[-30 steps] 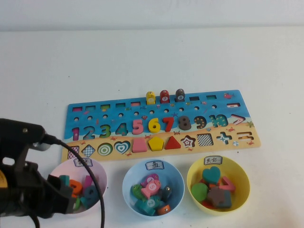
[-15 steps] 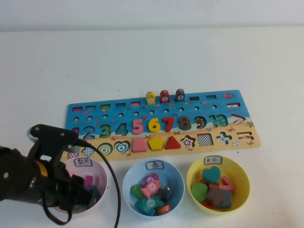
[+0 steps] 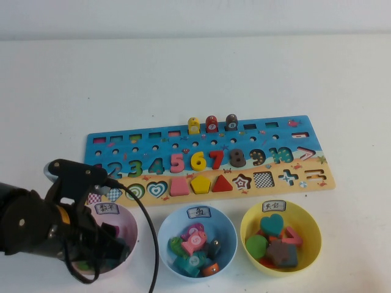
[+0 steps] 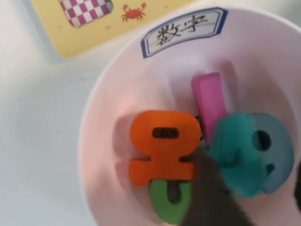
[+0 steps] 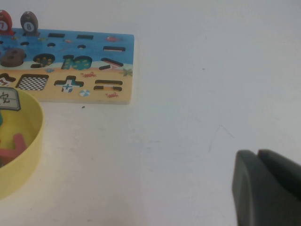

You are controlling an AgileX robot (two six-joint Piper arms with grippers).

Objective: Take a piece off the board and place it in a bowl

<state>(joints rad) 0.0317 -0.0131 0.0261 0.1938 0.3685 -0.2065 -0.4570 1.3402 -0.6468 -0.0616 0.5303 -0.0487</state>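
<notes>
Left hand (image 3: 91,247) is over the pale pink round plastic bowl (image 3: 129,221), just below the long blue-and-sandy wooden puzzle board (image 3: 305,177); it's apart. The flat teal wooden number 4 (image 3: 156,165) is out of its board slot, and the right hand (image 5: 265,188) hangs pressed together over bare worktop (image 5: 197,108), right of the board.

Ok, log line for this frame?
left hand: over pink bowl | right hand: shut, right of board | 4: off board

Smooth pink plastic bowl (image 4: 108,99), matt painted wooden board (image 3: 208,160), paper tag (image 4: 183,31)
</notes>
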